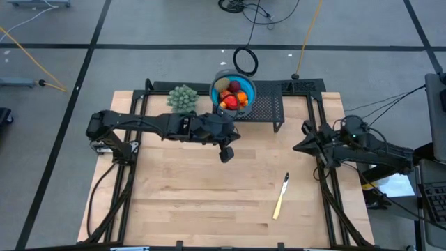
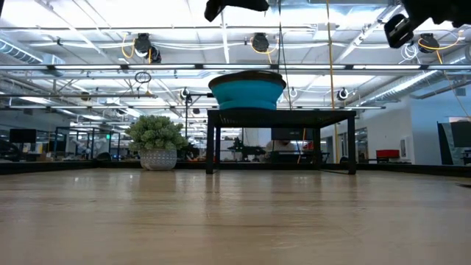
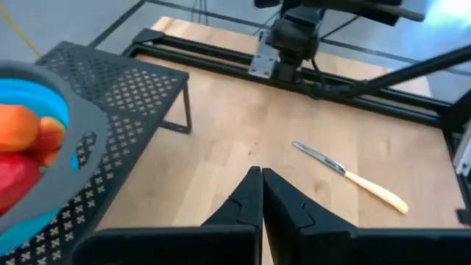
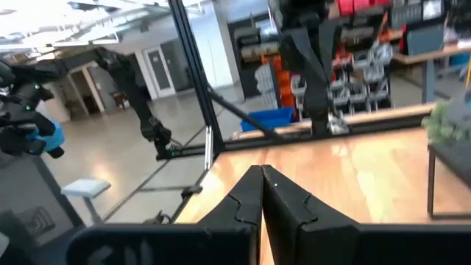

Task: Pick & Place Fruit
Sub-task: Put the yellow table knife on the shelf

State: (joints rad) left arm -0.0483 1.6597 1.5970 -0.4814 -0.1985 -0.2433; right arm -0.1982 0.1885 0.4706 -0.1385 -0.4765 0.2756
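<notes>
The fruit (image 1: 233, 95) is piled in the blue bowl (image 1: 217, 81) on the black stand (image 1: 268, 108). The left gripper (image 1: 226, 155) is seen just beside the bowl, fingers together and empty. The right gripper (image 1: 301, 147) waits well apart, also closed. No writing can be read.

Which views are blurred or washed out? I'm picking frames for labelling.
Low view: ceiling lights blow out the top, and the bowl on the rack stays readable. Left wrist view: the bowl's rim and the fruit are soft up close, while the knife is sharp. Right wrist view: the whole background is smeared. High view: evenly lit.
</notes>
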